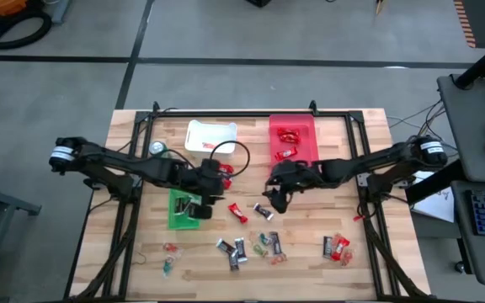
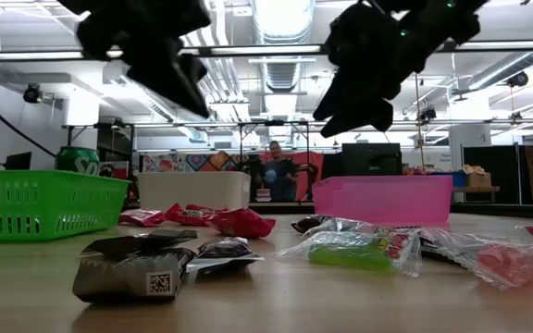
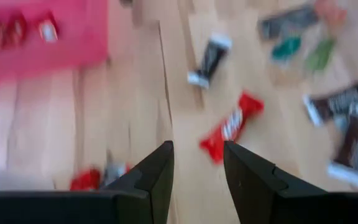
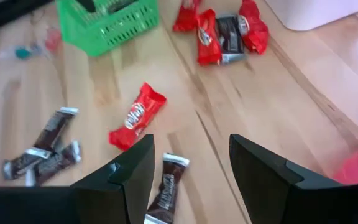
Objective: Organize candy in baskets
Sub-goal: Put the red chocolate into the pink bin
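Observation:
Three baskets stand on the wooden table: a white one [image 1: 211,135] and a red one [image 1: 293,139] holding red candy at the far side, a green one [image 1: 183,210] nearer. Wrapped candy lies loose: a red bar [image 3: 232,124], a dark bar [image 4: 165,186], and several pieces in clusters [image 1: 247,248] near the front edge. My left gripper [image 3: 197,168] hangs open above bare wood, left of the red bar. My right gripper [image 4: 191,168] hangs open above the dark bar. In the low view both grippers [image 2: 179,79] [image 2: 354,102] hang well clear of the table.
A green drink can [image 1: 157,150] stands left of the white basket. More red and dark candy [image 4: 225,28] lies in a heap between the green and white baskets. Other pieces lie at the front left [image 1: 169,257] and front right [image 1: 337,247]. A person stands far behind the table [image 2: 274,171].

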